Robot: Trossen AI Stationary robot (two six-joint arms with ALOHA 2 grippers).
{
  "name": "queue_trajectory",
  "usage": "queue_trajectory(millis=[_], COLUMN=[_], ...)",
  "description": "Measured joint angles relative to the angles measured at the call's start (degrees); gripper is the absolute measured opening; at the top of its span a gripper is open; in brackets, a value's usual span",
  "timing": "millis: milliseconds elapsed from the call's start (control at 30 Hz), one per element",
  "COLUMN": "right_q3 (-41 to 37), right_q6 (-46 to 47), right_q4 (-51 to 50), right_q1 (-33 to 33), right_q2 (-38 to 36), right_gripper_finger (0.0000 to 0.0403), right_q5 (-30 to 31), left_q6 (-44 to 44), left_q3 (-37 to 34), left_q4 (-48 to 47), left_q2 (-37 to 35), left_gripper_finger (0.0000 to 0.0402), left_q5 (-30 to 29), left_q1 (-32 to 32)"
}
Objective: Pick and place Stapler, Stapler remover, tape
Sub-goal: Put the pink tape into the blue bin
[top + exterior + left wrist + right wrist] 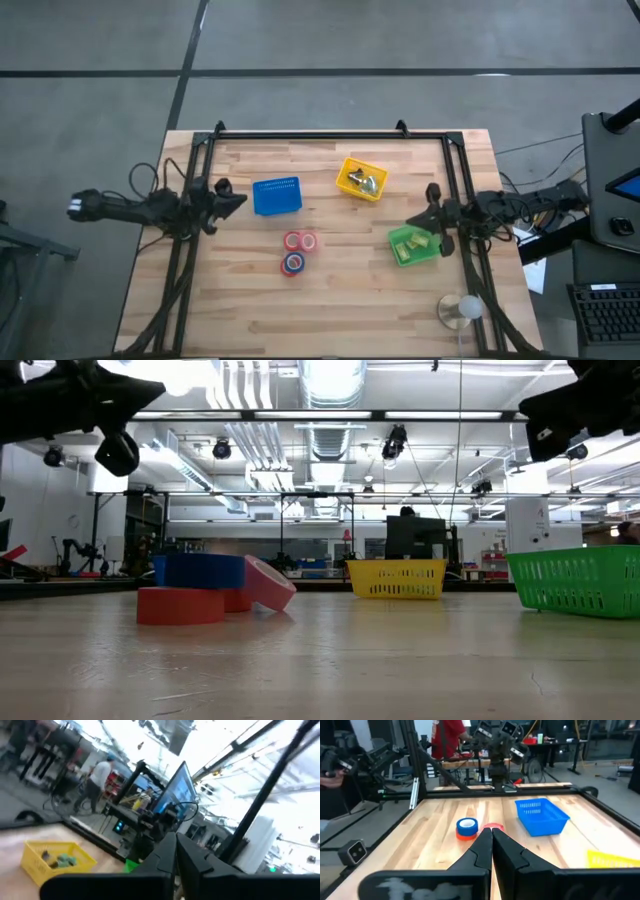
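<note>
While both arms wait at the sides, each claw (176, 865) (492, 852) pinched closed and empty, the tape (296, 251) needs grabbing and binning next.

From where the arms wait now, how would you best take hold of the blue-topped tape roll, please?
Probably from straight above: the blue-topped roll lies flat with its hole up, so one finger could enter the pale centre and the other close on the outer wall facing away from the red rolls beside it.

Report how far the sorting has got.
Looks partly done: items lie in the yellow basket and the green basket. In hand: nothing; the left gripper and right gripper hang shut at the table's sides. Left: the tape rolls sit mid-table, and the blue basket looks empty.
</note>
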Motion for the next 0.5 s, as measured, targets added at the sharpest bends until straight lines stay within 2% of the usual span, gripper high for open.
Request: queue_trajectory(millis=[167,300,500], right_q3=[-1.51,-2.03,-2.10], right_q6=[-0.62,0.02,0.77], right_q4=[-0.13,-0.16,-0.29], right_q1=[-0.86,-1.16,-1.16], right_q2=[-3.19,-3.87,-3.84], right_gripper_finger=[0.0008,0.0008,0.0008], right_q5=[0.68,0.76,0.72], left_q6=[-6.35,-10.44,-14.89], left_q3=[4.24,10.82,21.84], left_q4=[-6.40,-12.93,-20.38], left_q2=[6.46,14.63,30.67], left_gripper_finger=[0.0054,0.0118,0.0221], left_q5=[-3.48,-5.38,-5.47], left_q1=[-0.02,-0.02,-0.02])
